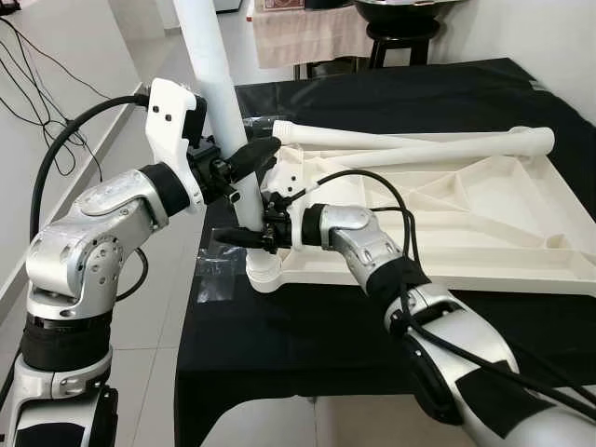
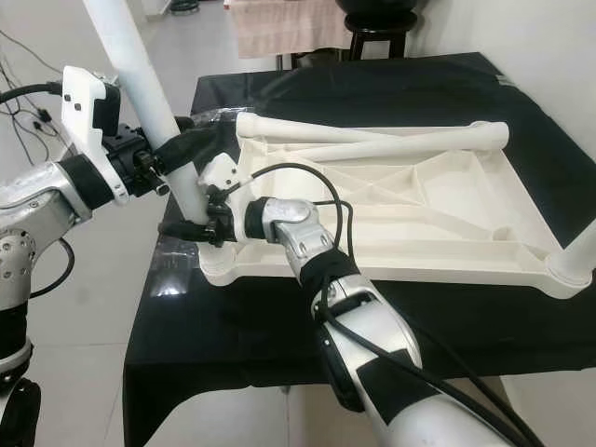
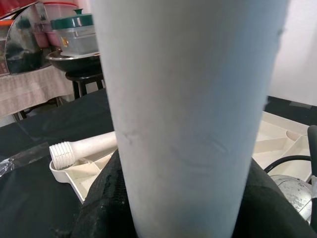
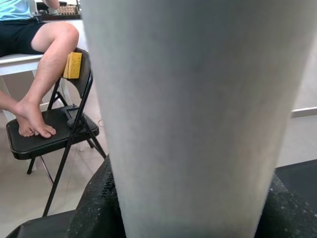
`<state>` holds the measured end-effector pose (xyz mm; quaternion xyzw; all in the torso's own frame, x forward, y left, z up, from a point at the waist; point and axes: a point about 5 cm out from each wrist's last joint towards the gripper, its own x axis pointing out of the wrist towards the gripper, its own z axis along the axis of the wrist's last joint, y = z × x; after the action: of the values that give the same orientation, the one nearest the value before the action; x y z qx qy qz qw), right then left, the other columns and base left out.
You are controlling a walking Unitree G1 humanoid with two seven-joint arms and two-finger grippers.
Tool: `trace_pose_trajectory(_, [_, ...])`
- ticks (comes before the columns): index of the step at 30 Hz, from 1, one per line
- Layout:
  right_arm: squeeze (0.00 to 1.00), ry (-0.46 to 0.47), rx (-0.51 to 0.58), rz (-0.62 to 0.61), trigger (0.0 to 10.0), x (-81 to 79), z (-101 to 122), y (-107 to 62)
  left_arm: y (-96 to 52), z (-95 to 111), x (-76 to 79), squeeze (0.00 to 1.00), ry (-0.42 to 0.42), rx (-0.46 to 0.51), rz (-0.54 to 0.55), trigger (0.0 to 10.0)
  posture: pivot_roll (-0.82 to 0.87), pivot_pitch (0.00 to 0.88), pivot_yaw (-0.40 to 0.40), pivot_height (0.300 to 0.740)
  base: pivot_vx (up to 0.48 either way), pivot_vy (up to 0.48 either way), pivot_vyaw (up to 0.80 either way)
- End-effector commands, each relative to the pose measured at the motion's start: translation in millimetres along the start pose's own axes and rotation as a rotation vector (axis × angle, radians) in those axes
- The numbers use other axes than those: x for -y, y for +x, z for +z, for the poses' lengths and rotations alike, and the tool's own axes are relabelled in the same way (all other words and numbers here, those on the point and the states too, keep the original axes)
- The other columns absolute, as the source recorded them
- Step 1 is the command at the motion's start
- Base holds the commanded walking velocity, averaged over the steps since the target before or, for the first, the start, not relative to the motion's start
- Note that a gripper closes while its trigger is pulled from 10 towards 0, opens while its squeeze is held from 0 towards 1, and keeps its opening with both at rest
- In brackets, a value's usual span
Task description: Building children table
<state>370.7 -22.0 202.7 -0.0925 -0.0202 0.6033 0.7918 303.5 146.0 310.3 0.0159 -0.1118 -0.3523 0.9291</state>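
White plastic made up the upturned tabletop (image 1: 484,214), which lay on the counter (image 1: 391,93) on top of a black cloth. One leg (image 1: 216,84) stood nearly upright, slightly tilted, in the socket (image 1: 264,270) at the tabletop's near left corner. The left hand (image 1: 250,156) pinched that leg partway up, its black fingers (image 3: 99,198) pressed against both sides. The right hand (image 1: 244,237) pinched the same leg lower down, just above the socket. Two more legs (image 1: 410,142) lay crossed along the tabletop's far edge. Beyond the counter, a person's bare feet (image 4: 32,121) rested on a black folding chair (image 4: 54,134).
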Motion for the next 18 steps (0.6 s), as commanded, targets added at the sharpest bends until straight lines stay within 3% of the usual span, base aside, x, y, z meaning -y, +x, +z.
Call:
trace_pose_trajectory(1, [0.0, 0.005, 0.017, -0.039, 0.0, 6.4, 3, -5.3, -7.0, -6, -3.9, 0.0, 0.018, -0.047, 0.028, 0.0, 0.06, 0.105, 0.038, 0.74, 0.0, 0.0, 0.0])
trace_pose_trajectory(8, [0.0, -0.005, 0.031, -0.068, 0.0, 6.4, -7, -13.1, -6.4, -6, -5.4, 0.0, 0.022, -0.047, 0.047, 0.0, 0.05, 0.106, 0.035, 0.74, 0.0, 0.0, 0.0])
trace_pose_trajectory(9, [0.0, -0.023, 0.016, -0.087, 0.0, 4.6, -12, -14.2, -6.5, -5, -7.3, 1.0, 0.008, -0.031, 0.066, 10.0, 0.04, 0.108, 0.032, 0.74, 0.0, 0.0, 0.0])
trace_pose_trajectory(14, [0.0, -0.02, -0.018, -0.152, 0.0, 0.3, -23, -12.7, -7.3, -4, -9.2, 1.0, -0.012, -0.016, 0.084, 10.0, 0.04, 0.106, 0.025, 0.74, 0.0, 0.0, 0.0])
trace_pose_trajectory(15, [0.0, 0.013, -0.128, -0.379, 0.0, -2.9, -42, -7.4, -7.2, -4, -11.4, 1.0, -0.024, -0.012, 0.102, 10.0, 0.03, 0.104, 0.02, 0.74, 0.0, 0.0, 0.0])
trace_pose_trajectory(17, [0.0, 0.013, -0.128, -0.379, 0.0, -2.9, -42, -7.4, -7.2, -4, -11.4, 1.0, -0.024, -0.012, 0.102, 10.0, 0.03, 0.104, 0.02, 0.74, 0.0, 0.0, 0.0])
trace_pose_trajectory(18, [0.0, 0.034, -0.131, -0.485, 0.0, -33.3, -53, 8.7, -6.1, -3, -13.7, 0.0, -0.037, -0.011, 0.106, 10.0, 0.03, 0.102, 0.032, 0.74, 0.0, 0.0, 0.0])
